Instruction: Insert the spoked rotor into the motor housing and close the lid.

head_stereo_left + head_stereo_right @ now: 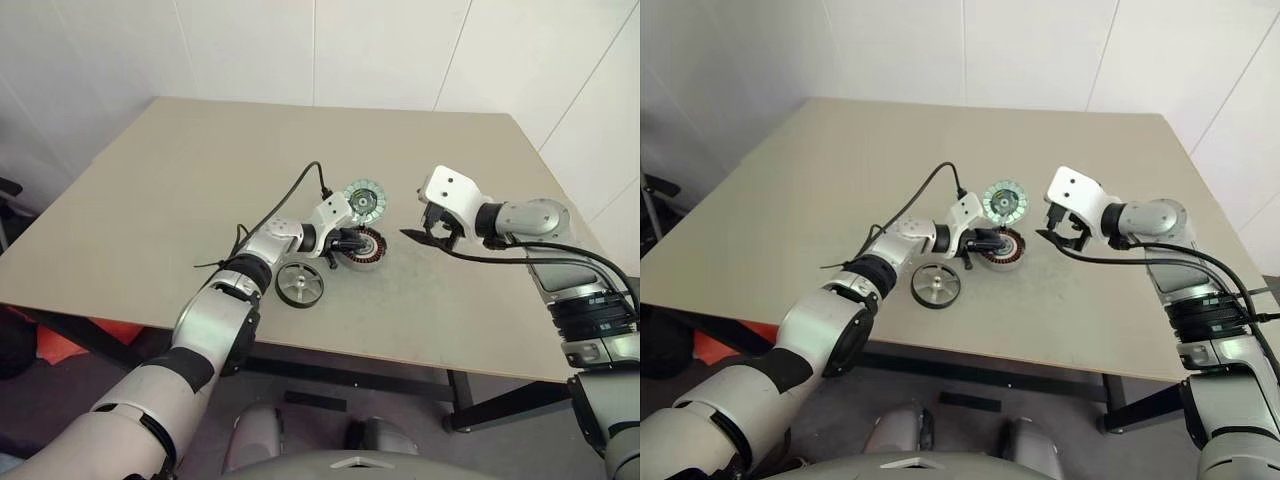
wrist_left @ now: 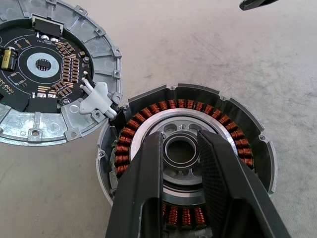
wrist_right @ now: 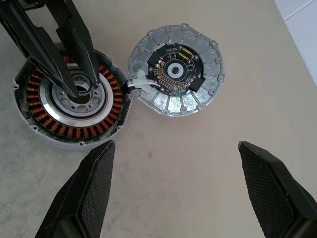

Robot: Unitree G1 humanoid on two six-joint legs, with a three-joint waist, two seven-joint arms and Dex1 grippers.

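Right now the short round grey metal motor housing (image 3: 72, 101), with its ring of copper-coloured windings and silver centre, sits open on the beige tabletop (image 1: 200, 180). The left gripper (image 2: 181, 148) reaches into it, its two black fingers (image 2: 143, 188) narrowly parted and planted on the silver centre either side of the central bore, gripping nothing loose. The round lid (image 3: 176, 69) lies inner face up just beside the housing, touching its rim, joined by a small white connector (image 2: 96, 99); a dark circuit board shows on that face. The flat dark-grey spoked rotor (image 1: 300, 284) lies on the table near the left forearm, apart from the housing. The right gripper (image 3: 178, 193) hovers over bare table near housing and lid, jaws spread wide, empty.
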